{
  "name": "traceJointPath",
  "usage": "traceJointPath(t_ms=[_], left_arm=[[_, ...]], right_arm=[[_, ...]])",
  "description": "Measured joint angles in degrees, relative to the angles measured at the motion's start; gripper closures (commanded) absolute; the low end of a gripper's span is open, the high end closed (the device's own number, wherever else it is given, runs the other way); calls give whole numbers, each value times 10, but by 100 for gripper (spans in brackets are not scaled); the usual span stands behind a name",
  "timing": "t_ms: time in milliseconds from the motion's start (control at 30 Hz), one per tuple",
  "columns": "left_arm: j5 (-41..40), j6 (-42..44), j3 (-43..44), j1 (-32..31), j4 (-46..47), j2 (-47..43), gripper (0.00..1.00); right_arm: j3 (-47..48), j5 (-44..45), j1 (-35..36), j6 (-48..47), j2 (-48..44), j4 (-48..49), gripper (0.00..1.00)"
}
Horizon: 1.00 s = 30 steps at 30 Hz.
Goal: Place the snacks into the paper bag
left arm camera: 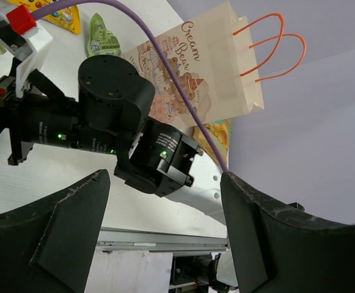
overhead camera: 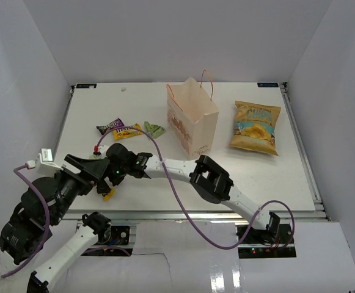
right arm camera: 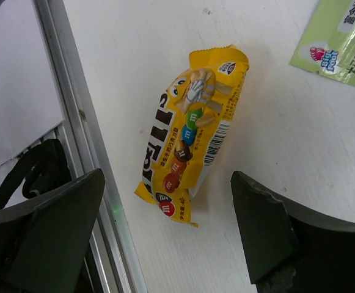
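While flat, yellow candy packet (right arm camera: 189, 131), one end slanted toward rail (right arm camera: 70, 91)

Green wrapper (right arm camera: 342, 43) half out of frame

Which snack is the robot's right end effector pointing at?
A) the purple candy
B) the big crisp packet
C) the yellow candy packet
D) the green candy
C: in the right wrist view, the yellow candy packet lies on the table, framed between the two sides of the open right end effector.
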Motion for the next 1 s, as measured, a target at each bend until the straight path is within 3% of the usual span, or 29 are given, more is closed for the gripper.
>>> traceJointPath(t_ms=[333,533,733,1000], left_arm=[[2,-4,-11,0,-2,-9,16],[2,-4,-14,0,-2,-9,16],[5,-8,-30,0,-4,-15,16],[7,-12,-37,0,-2,-21,16]], right_arm=[[0,46,15,-3,20,22,13],[0,62,15,-22,23,40,21],[0,57,14,-41,38,63,37],[0,50,12,-52,38,74,66]])
